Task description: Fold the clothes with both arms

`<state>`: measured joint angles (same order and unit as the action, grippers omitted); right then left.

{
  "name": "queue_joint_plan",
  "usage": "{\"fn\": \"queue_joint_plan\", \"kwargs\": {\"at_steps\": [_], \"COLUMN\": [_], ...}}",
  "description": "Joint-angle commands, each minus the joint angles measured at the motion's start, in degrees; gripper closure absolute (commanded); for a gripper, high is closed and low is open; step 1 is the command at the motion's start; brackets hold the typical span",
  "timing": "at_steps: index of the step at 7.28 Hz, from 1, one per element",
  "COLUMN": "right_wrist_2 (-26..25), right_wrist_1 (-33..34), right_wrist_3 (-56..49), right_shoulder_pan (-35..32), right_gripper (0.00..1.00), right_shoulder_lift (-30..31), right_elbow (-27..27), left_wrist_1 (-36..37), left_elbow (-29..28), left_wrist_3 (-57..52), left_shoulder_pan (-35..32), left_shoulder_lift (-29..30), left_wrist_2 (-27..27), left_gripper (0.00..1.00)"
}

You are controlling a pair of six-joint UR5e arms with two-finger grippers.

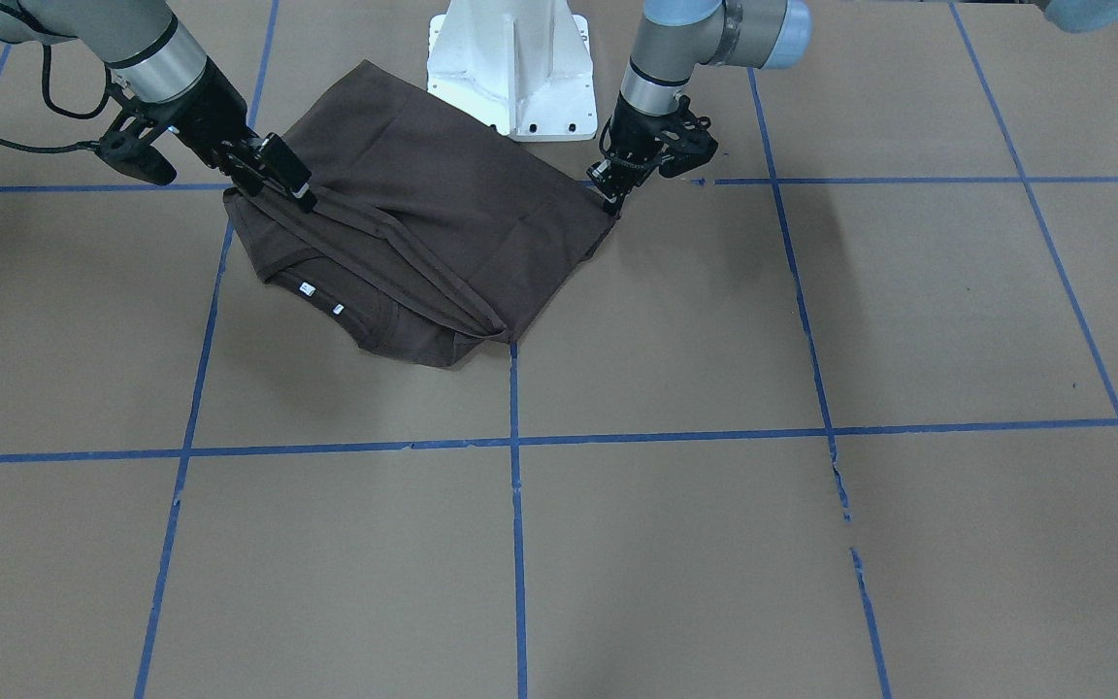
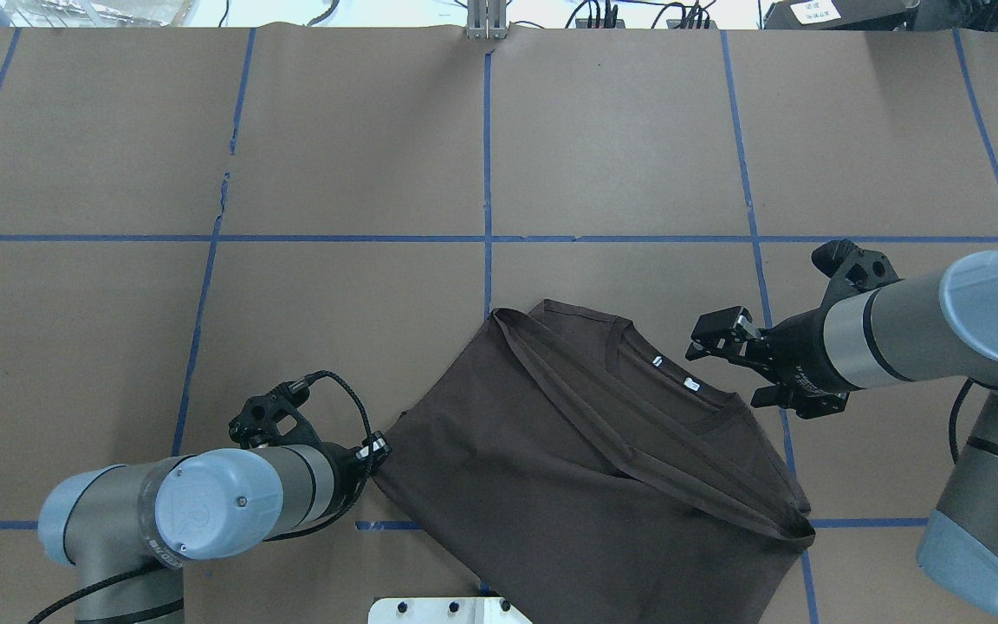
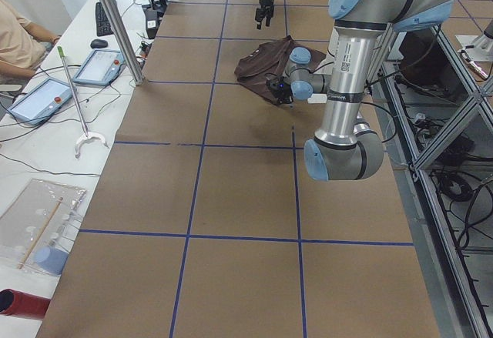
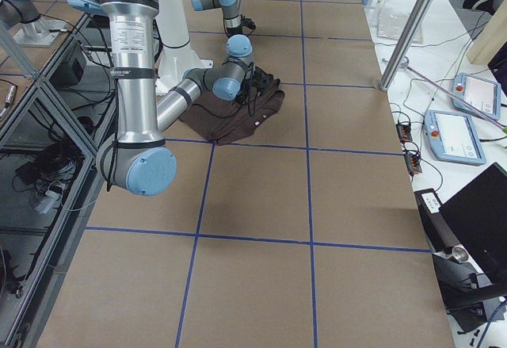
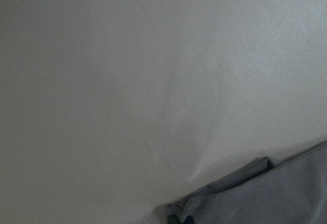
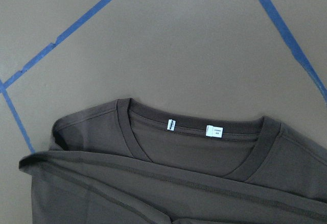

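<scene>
Dark brown-grey fabric T-shirt (image 2: pixel 568 468) has its 9 o'clock corner pinched by left tool (image 2: pixel 375 451), seemingly for folding; right tool (image 2: pixel 724 377) spread

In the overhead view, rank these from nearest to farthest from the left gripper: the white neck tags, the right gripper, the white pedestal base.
Measured from the left gripper, which is at the left corner of the T-shirt:
1. the white pedestal base, at the view's bottom edge, slightly to the right.
2. the white neck tags, inside the collar, across the shirt.
3. the right gripper, just past the collar, on the right.
</scene>
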<state>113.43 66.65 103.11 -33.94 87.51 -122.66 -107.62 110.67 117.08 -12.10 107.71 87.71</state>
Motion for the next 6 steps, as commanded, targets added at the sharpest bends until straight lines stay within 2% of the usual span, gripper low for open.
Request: {"fn": "queue_joint_plan", "kwargs": {"at_steps": [1, 2, 3, 4, 5, 6], "right_wrist_2": [-0.5, -0.8, -0.8, -0.5, -0.4, -0.5], "right_wrist_1": [0.0, 0.0, 0.0, 0.1, 0.1, 0.0], "right_wrist_3": [0.1, 0.2, 0.2, 0.3, 0.4, 0.4], "right_shoulder_pan": [-0.3, -0.3, -0.8, -1.3, -1.2, -1.0], "right_gripper": [0.0, 0.0, 0.0, 0.0, 0.0, 0.0], "right_shoulder_lift": [-0.1, -0.1, -0.1, -0.6, -0.7, -0.9], "right_elbow": [0.0, 0.0, 0.0, 0.1, 0.1, 0.4], "left_wrist_1": [4.4, 4.4, 3.8, 2.4, -3.1, -8.8], "left_elbow": [2.2, 0.8, -5.0, -13.4, -20.8, -29.6], "left_wrist_3": [-7.1, -12.7, -16.6, -19.1, -21.4, -21.5], "left_shoulder_pan": [-4.8, -9.6, -16.8, -22.0, -27.0, -29.6], "left_shoulder_lift": [1.3, 3.4, 9.2, 15.4, 19.6, 23.8], "left_wrist_2": [0.2, 0.4, 0.8, 1.7, 5.0, 5.8], "left_gripper": [1.0, 1.0, 1.0, 1.0, 1.0, 1.0]}}
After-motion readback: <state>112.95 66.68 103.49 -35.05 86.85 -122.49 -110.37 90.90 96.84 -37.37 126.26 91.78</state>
